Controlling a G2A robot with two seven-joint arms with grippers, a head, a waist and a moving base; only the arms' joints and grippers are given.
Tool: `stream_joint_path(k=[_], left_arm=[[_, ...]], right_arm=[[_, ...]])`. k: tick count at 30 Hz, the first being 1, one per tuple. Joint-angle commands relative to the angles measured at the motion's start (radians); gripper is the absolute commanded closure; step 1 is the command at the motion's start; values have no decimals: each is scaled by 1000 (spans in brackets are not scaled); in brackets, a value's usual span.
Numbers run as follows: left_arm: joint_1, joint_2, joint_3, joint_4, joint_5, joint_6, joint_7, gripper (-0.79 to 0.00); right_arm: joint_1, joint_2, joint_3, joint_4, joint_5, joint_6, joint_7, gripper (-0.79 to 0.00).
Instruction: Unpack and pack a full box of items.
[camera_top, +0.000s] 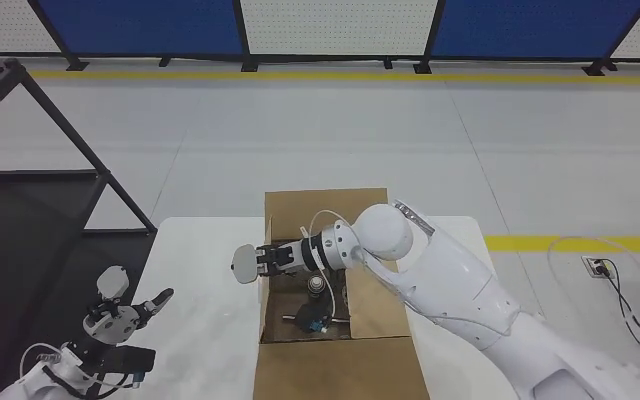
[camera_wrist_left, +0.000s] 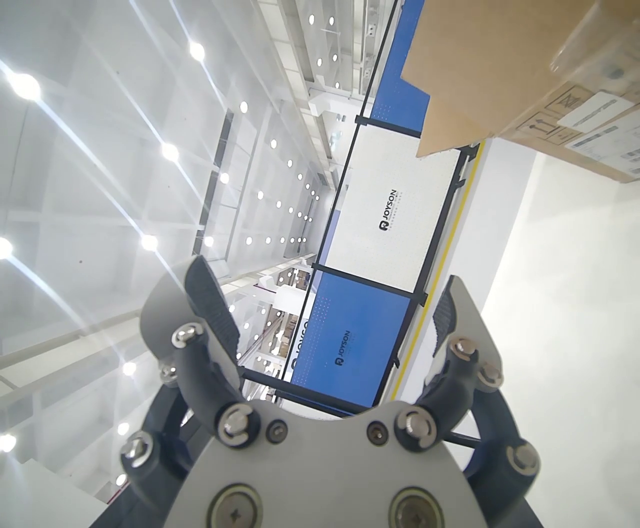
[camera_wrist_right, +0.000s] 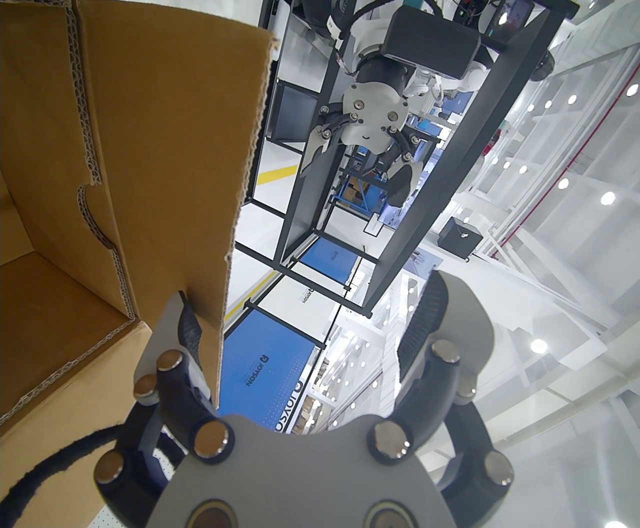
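While L hand (camera_top: 138, 290) hangs wide open, empty, R hand (camera_wrist_right: 310, 305) gapes astride box flap (camera_wrist_right: 175, 150).

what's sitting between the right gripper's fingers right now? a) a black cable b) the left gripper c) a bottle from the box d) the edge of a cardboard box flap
d: in the right wrist view the edge of the cardboard box flap runs between the wide-open fingers of the right gripper, one finger on each side of it.
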Motion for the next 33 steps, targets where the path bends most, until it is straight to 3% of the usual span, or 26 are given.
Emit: stream_joint_path(k=[1, 15, 23, 25, 27, 33], left_arm=[[0, 0, 0, 0, 0, 0, 0, -785], [0, 0, 0, 0, 0, 0, 0, -785], [-7, -6, -35, 22, -82, -13, -95, -785], [-11, -7, -45, 35, -101, -10, -105, -785], [-16, -7, -55, 47, -118, -10, -112, -785], [-27, -9, -71, 63, -157, -24, -125, -785]], right_arm=[[0, 0, 0, 0, 0, 0, 0, -785], [-16, 0, 4, -7, 13, 7, 20, -785], [-62, -3, 14, -35, 14, 10, 83, -785], [-73, -6, 18, -32, 19, 23, 114, -785], [-79, -14, 10, -36, 4, -27, 187, -785], [-69, -46, -20, -31, 4, -18, 214, -785]])
